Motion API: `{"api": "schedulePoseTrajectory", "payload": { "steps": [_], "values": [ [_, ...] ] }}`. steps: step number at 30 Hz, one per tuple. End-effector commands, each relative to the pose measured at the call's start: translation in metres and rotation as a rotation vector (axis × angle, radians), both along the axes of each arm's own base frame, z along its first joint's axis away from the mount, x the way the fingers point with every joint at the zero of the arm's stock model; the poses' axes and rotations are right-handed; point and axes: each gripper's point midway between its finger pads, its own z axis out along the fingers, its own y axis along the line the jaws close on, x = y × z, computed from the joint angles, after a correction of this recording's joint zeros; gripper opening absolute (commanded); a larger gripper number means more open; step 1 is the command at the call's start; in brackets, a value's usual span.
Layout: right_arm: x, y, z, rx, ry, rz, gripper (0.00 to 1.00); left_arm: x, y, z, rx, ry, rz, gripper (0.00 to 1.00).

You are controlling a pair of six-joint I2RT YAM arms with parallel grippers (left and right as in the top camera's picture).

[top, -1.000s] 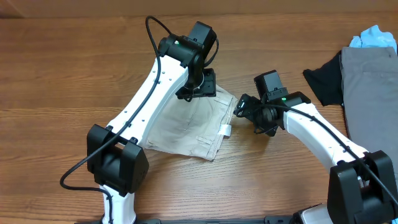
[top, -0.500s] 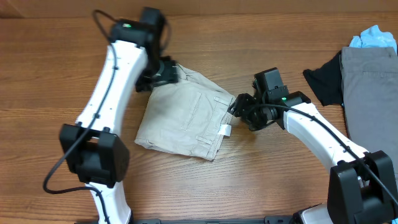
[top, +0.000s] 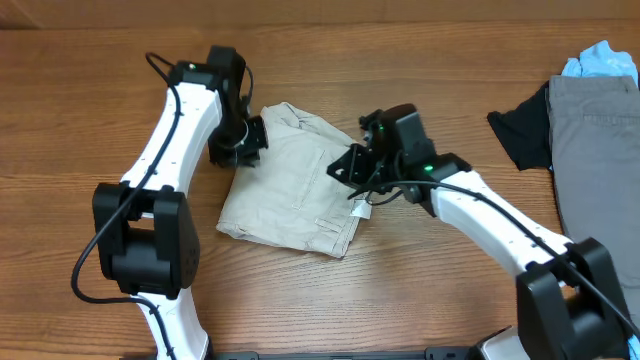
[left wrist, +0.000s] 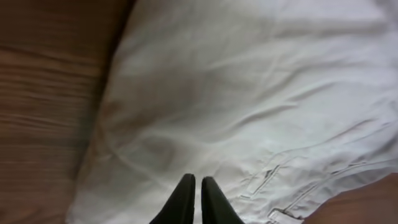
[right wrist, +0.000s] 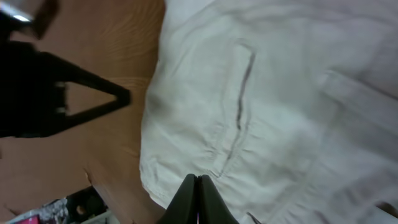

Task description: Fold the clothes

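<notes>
The clothes, pale cream-beige trousers, lie folded into a compact bundle in the middle of the wooden table, with a stitched pocket facing up. My left gripper is at the bundle's upper left edge. In the left wrist view it hovers shut over the cloth, with nothing between its tips. My right gripper is at the bundle's right edge. Seen from the right wrist, it is shut above the pocket seam and holds nothing.
At the far right edge lie a grey garment, a black one and a light blue one. The left arm's black gripper body shows beyond the trousers in the right wrist view.
The left arm swung from above the trousers to their upper left edge. The right gripper moved left onto their right edge. Both grippers closed. The bundle now lies less covered.
</notes>
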Motion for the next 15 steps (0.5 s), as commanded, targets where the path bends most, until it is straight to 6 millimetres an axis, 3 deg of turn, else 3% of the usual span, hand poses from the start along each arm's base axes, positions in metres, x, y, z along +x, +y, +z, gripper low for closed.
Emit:
{"api": "schedulePoseTrajectory", "payload": {
  "steps": [1,8,15],
  "values": [
    [0.012,0.004,-0.022,-0.012,0.032,-0.021,0.04,-0.017,-0.009,-0.019,-0.055,0.057,-0.028,0.06],
    [0.022,0.017,-0.067,0.032,0.066,0.020,0.04,-0.036,-0.002,-0.051,-0.037,0.104,-0.034,0.06],
    [0.033,-0.023,-0.111,-0.020,0.185,-0.078,0.04,-0.062,0.030,-0.082,0.010,0.181,0.025,0.08]
  ]
}}
